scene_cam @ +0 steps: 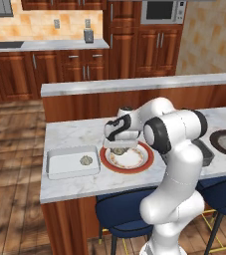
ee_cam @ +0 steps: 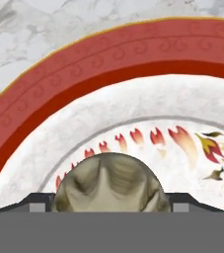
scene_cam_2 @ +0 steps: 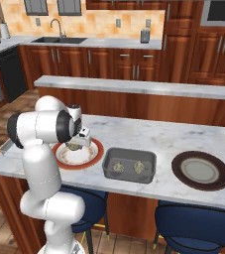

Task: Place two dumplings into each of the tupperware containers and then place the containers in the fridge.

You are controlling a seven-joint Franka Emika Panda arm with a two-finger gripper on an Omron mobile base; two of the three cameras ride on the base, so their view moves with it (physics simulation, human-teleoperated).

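Dumplings so far: 2 lie side by side in the dark grey container (scene_cam_2: pixel 129 166), which sits just right of the red-rimmed plate (scene_cam_2: pixel 95 151), and 1 dumpling (scene_cam: pixel 86 160) rests in the white container (scene_cam: pixel 72 162), just left of that plate. The 4th dumpling (ee_cam: pixel 108 183) is on the plate's white centre, between the finger tips of the gripper (scene_cam: pixel 118 148), which hangs low over the plate. Its jaws stand spread on either side of the dumpling; whether they already press it I cannot tell. Left to do, I judge: carry this last dumpling to the white container, then move both containers to the fridge.
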